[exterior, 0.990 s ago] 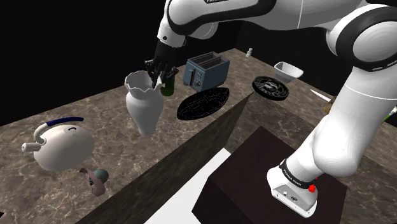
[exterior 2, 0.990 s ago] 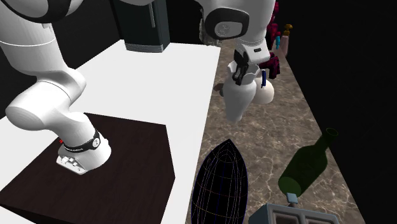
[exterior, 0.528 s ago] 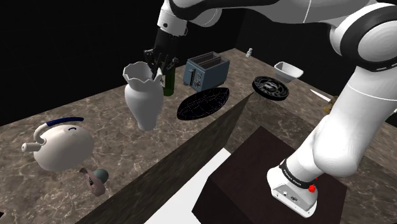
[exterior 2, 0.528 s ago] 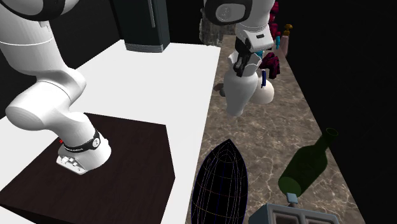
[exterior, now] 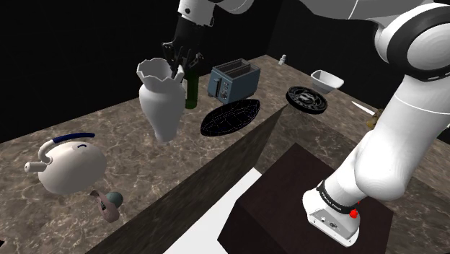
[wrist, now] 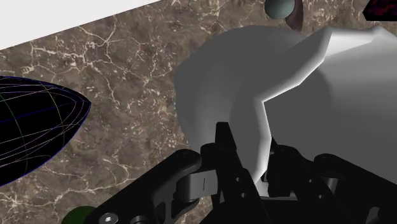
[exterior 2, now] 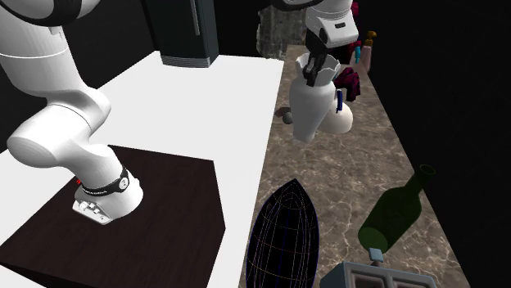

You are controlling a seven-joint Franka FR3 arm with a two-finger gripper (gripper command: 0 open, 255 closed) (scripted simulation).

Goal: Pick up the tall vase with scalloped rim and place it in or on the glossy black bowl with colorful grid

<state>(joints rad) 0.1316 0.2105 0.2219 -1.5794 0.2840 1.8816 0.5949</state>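
Note:
The tall white vase point(exterior: 161, 101) with a scalloped rim hangs above the marble counter point(exterior: 108, 126), lifted off it. My black gripper point(exterior: 180, 66) is shut on the vase's rim on the side toward the green bottle. In the second exterior view the vase point(exterior 2: 312, 108) hangs under the gripper point(exterior 2: 315, 72). The wrist view has the vase point(wrist: 267, 95) clasped between my fingers point(wrist: 224, 149). The glossy black bowl with a coloured grid point(exterior: 231, 116) lies on the counter to the shoulder view's right of the vase; the bowl point(exterior 2: 282, 237) and the bowl point(wrist: 35, 124) also appear elsewhere.
A white kettle point(exterior: 68, 164) and a small grey object point(exterior: 107, 203) sit at the shoulder view's left. A green bottle point(exterior: 191, 86), a blue toaster point(exterior: 234, 79), a black patterned disc point(exterior: 306, 99) and a white dish point(exterior: 326, 79) stand further along. A dark stand point(exterior: 303, 209) is lower right.
The gripper has risen with the vase held by its rim, lifting it higher above the counter and slightly to the shoulder view's left.

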